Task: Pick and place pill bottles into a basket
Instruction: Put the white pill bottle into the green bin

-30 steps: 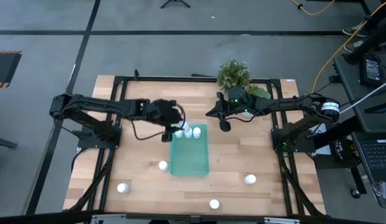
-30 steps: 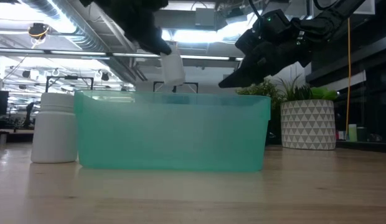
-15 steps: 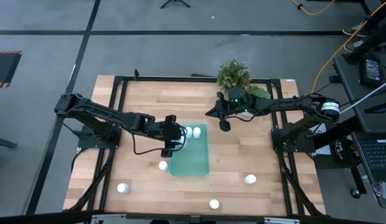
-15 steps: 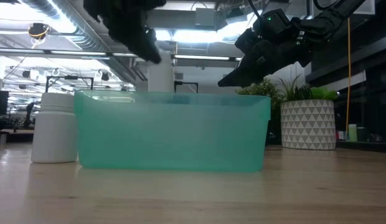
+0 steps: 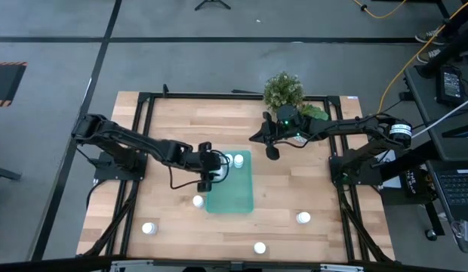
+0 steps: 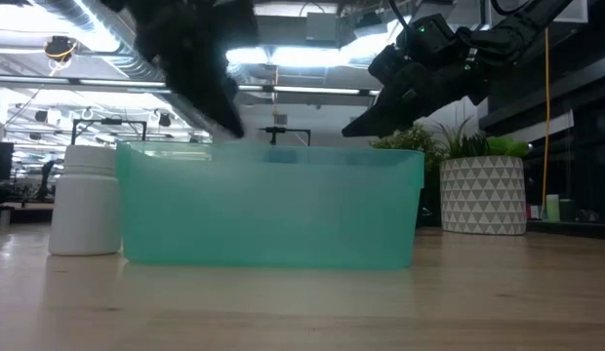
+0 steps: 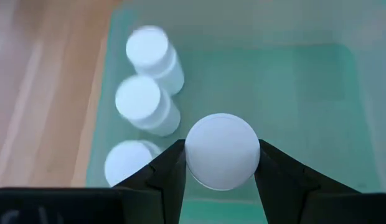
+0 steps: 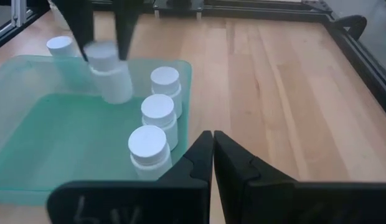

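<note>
My left gripper [image 7: 221, 163] pinches a pill bottle [image 7: 221, 150] by its sides, one finger [image 7: 166, 168] against each flank just below the cap, jaws spread only as wide as the bottle. I hold it upright over the basket [image 7: 317, 93], inside the rim, next to three bottles already standing in a row along one short wall: one [image 7: 154, 59], a second [image 7: 144, 104] and a third [image 7: 126, 163] partly behind my finger.

To finish this step well, I judge that I should lower the bottle straight down until its base meets the basket floor, keeping it clear of that row so I do not knock the neighbours over. Only then should I part the jaws, just enough to let go, and lift straight up so neither finger drags the cap sideways. Dropping it from height would risk it tipping or bouncing into the others.

Seen from my other wrist, the held bottle [image 8: 109, 74] hangs between my left fingers above the basket floor, beside the row [image 8: 159, 112].

My right gripper [image 8: 212, 144] waits with its jaws pressed together, holding nothing, above the table [image 5: 294, 189] near the basket's far corner.

From above, the basket [image 5: 238, 196] lies mid-table. More bottles stand loose on the wood: one [image 5: 198, 201] just beside the basket, and others [image 5: 148, 227] [image 5: 260, 247] [image 5: 303, 218] well apart from it.
</note>
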Robot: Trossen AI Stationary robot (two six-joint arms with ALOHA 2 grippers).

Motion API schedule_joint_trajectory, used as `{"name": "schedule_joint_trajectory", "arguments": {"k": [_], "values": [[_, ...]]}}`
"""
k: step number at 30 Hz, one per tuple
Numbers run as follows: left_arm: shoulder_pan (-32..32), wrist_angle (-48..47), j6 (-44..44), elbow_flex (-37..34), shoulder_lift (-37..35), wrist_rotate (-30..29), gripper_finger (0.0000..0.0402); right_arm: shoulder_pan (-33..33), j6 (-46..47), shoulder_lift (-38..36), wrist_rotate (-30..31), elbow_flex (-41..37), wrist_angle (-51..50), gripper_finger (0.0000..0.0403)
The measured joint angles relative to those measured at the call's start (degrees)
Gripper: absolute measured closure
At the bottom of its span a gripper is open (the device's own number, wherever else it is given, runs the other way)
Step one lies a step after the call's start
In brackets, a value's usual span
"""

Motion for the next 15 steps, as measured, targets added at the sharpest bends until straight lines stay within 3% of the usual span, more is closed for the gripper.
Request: {"name": "schedule_joint_trajectory", "arguments": {"k": [9,15], "values": [[0.14,9.08,-2.82,-6.69,0.48,-0.84,0.0249,0.53,-1.35,0.00,0.13,0.00,-0.08,0.0385],[0.17,7.99,-3.24,-7.10,0.48,-4.34,0.0248,0.53,-1.51,0.00,0.15,0.00,0.00,0.0385]]}}
